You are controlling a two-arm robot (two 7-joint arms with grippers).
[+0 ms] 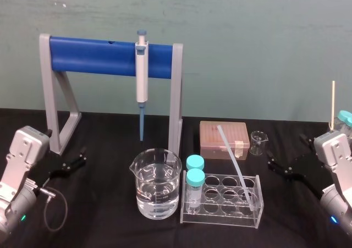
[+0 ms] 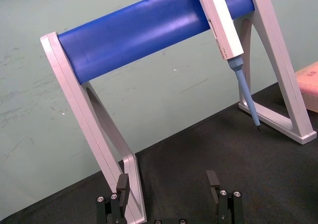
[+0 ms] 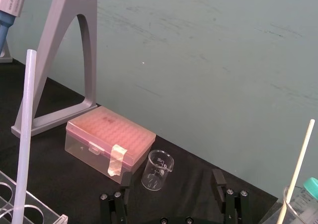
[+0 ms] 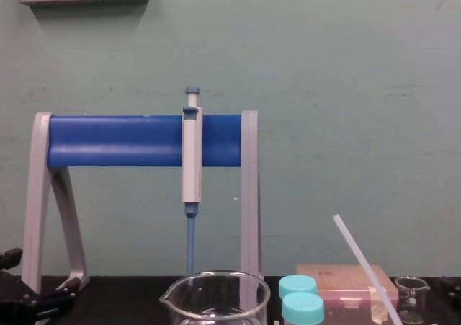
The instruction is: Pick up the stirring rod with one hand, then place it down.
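Currently the stirring rod [image 1: 236,168] stands in the clear test tube rack [image 1: 225,214] at the centre-front of the black table. Its lower end sits in a well at the rack's right end, and its upper end leans up and toward the robot's left, crossing in front of the pink tip box [image 1: 212,142]. The long axis is therefore a steep diagonal, not a vertical. The right gripper [image 1: 275,165] sits low over the table just to the right of the rack, aimed inward, with its jaws spread wide and nothing between them. From its wrist camera the rod appears off to one side of the jaw gap, and the small beaker [image 1: 257,142] lies ahead of the gap. The left gripper [image 1: 80,159] is parked near the left foot of the pipette stand [image 1: 55,110], likewise spread and empty. It is well apart from the rod, with the large beaker [image 1: 155,185] in between. The right arm is judged the nearer and better-placed tool. The rod's foot lies close to that gripper and the shaft slants away from it, so the approach calls for a swing toward the robot's left. The jaws should then close across the exposed shaft above the rack rim. Extraction should follow the slant, since a straight vertical pull may lever the rack.
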